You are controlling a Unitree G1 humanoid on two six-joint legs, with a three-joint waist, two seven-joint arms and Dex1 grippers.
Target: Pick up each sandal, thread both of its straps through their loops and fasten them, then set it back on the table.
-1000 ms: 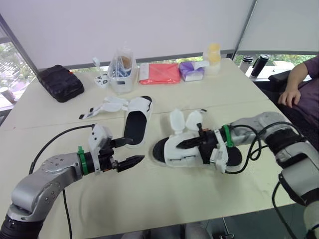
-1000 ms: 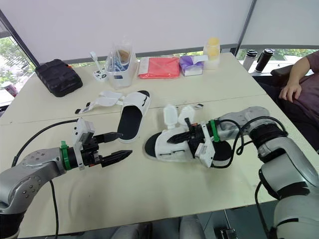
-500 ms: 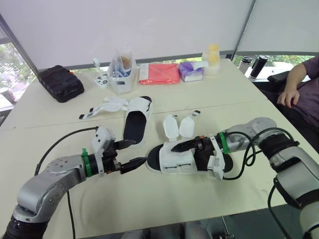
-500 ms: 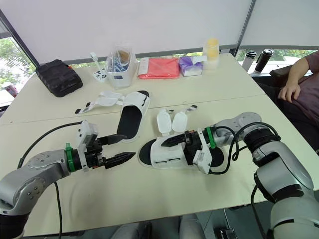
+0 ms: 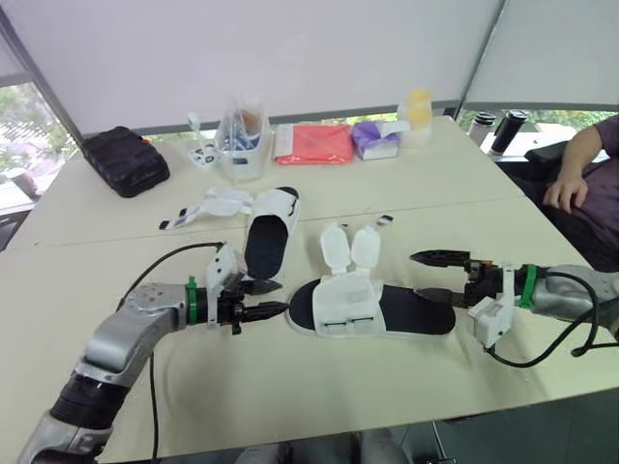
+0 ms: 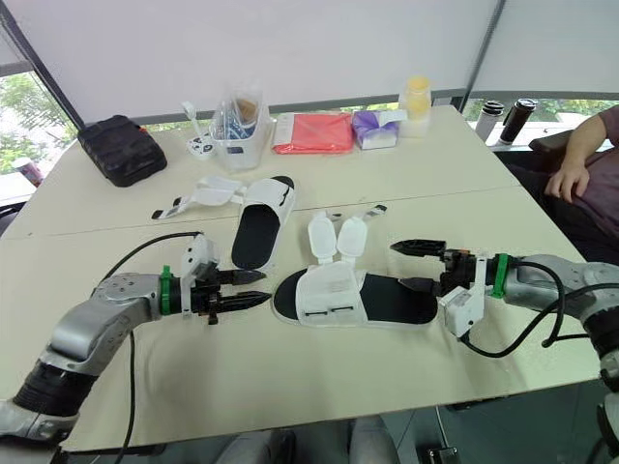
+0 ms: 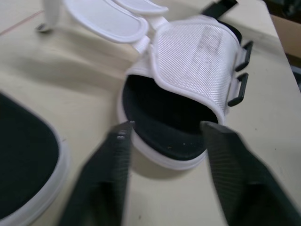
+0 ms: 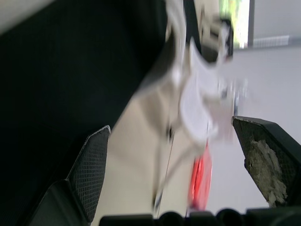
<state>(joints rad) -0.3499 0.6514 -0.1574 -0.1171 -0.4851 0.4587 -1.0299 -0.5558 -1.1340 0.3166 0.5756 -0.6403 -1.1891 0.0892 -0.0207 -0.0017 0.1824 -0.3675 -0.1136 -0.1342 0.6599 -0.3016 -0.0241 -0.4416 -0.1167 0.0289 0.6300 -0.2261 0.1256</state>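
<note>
Left tool (image 5: pixel 276 296) at 9 o'clock and right tool (image 5: pixel 418 275) at 3, both spread empty, flank the unfastened sandal (image 5: pixel 372 311) on the tabletop (image 5: pixel 319 387); the pickup likely needs a closing grip next.

Head pair, wrist close-ups, same sandal (image 7: pixel 188 52)

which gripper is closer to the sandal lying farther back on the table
Left. The left gripper hovers just short of the near end of the far sandal; the right gripper is over the heel of the near sandal, farther away.
</note>
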